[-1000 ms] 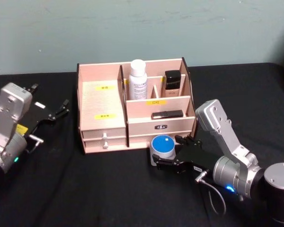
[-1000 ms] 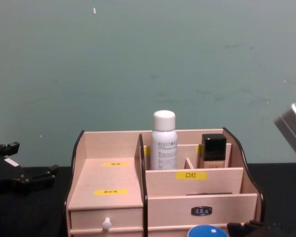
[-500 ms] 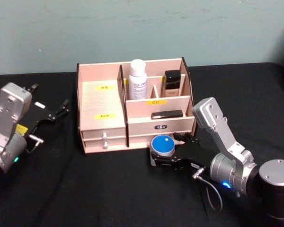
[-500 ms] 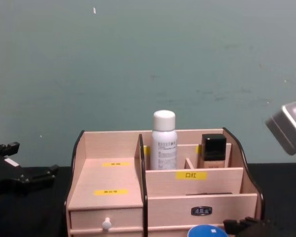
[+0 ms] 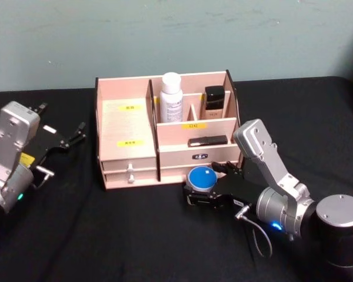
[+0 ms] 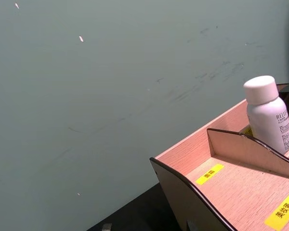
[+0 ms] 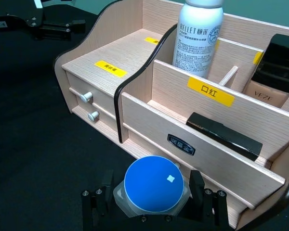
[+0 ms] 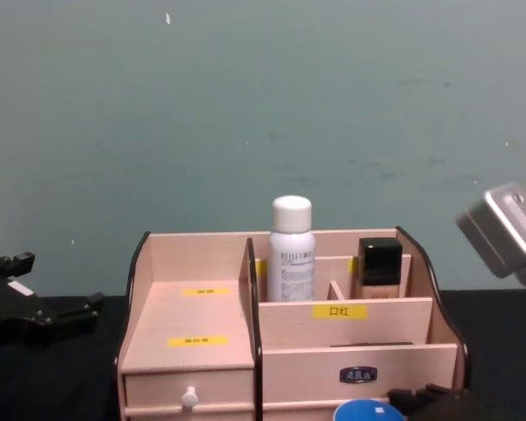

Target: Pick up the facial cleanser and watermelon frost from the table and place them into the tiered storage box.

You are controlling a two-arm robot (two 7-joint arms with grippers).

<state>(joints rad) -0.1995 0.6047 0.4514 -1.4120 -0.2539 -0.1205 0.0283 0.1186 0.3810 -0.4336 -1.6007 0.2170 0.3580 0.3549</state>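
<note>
Before the tiered storage box (image 5: 125, 124), right pincer (image 5: 205, 185) openly straddles watermelon frost (image 5: 200, 176), lid up; left pincer (image 5: 63, 121) parked, released

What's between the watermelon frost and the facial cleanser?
Right wrist view: the front wall of the tiered storage box, a flat black item in the front compartment, and the yellow-labelled divider separate the watermelon frost from the facial cleanser.
</note>
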